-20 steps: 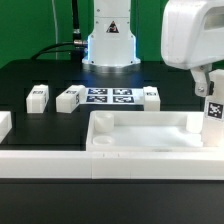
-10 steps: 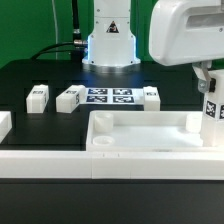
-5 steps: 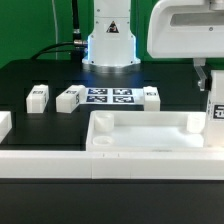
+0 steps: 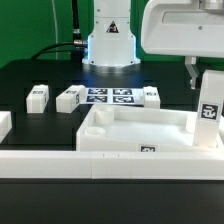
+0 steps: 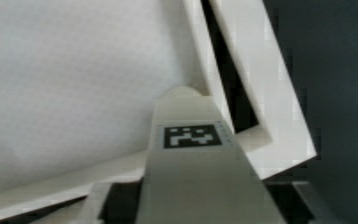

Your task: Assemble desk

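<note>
desk top [image 4: 120, 146]: white tray-like slab, tipped on the black table [image 4: 40, 72], left end raised, lower centre of the exterior view. open side is up so the corner sockets can take parts from above. one round socket [image 4: 94, 130] shows at the near corner toward the exterior view's left. one tag on the front wall.

leg in work [image 4: 209, 112]: square-section block, upright, tag toward the camera, at the slab's corner by the exterior view's right edge. its foot is hidden behind the slab wall, so seated vs. only resting over the socket can't be told. upright posn suits a straight-down insertion.

gripper [image 5: 201, 200]: hangs over that leg, pointing down. wrist view looks along the leg's length, w/ dark fingers [image 5: 297, 205] either side of it. can't tell if the jaws clamp the leg or stand just clear.

spares: spare leg 1 [image 4: 38, 97], spare leg 2 [image 4: 68, 98] and spare leg 3 [image 4: 150, 96] lie on their sides at mid-frame, apart from the slab, prob. to leave approach room. marker board [image 4: 108, 96] lies between nos. 2 and 3.

rail [image 4: 40, 165]: long, low, along the front; prob. a stop for the slab. contact can't be told.

est. step: fitting first leg; three to go. risk: leg tilts in the socket and jams.
</note>
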Motion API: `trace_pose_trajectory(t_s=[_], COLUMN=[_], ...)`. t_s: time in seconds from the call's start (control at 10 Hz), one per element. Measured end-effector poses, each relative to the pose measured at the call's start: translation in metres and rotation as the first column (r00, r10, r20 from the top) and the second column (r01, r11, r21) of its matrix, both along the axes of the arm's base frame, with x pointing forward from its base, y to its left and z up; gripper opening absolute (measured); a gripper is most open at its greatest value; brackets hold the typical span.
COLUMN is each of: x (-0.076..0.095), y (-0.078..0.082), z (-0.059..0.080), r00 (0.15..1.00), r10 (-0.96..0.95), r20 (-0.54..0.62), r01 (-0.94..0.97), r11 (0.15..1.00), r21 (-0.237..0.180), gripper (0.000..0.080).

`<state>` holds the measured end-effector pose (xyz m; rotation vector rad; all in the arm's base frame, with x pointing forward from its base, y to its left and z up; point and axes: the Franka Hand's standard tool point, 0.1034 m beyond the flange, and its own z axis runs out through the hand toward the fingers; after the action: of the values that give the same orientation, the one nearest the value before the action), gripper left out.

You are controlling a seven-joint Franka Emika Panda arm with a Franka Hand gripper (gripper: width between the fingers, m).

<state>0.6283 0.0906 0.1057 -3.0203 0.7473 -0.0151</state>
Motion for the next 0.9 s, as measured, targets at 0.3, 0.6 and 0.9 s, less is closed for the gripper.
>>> trace_pose_trajectory(t_s=[0.3, 0.6, 0.9], x=[0.0000, 0.0006, 0.0002], y=[0.0034, 0.0070, 0.0076], z=[0.0010, 0.0023, 0.0020], r00=[0.998, 0.995, 0.994], r10=[0.058, 0.104, 0.106], r20=[-0.002, -0.001, -0.002], r01=[-0.058, -0.104, -0.106], r11=[0.998, 0.995, 0.994], r21=[-0.001, 0.001, 0.001], gripper=[0.0494, 0.0648, 0.0648])
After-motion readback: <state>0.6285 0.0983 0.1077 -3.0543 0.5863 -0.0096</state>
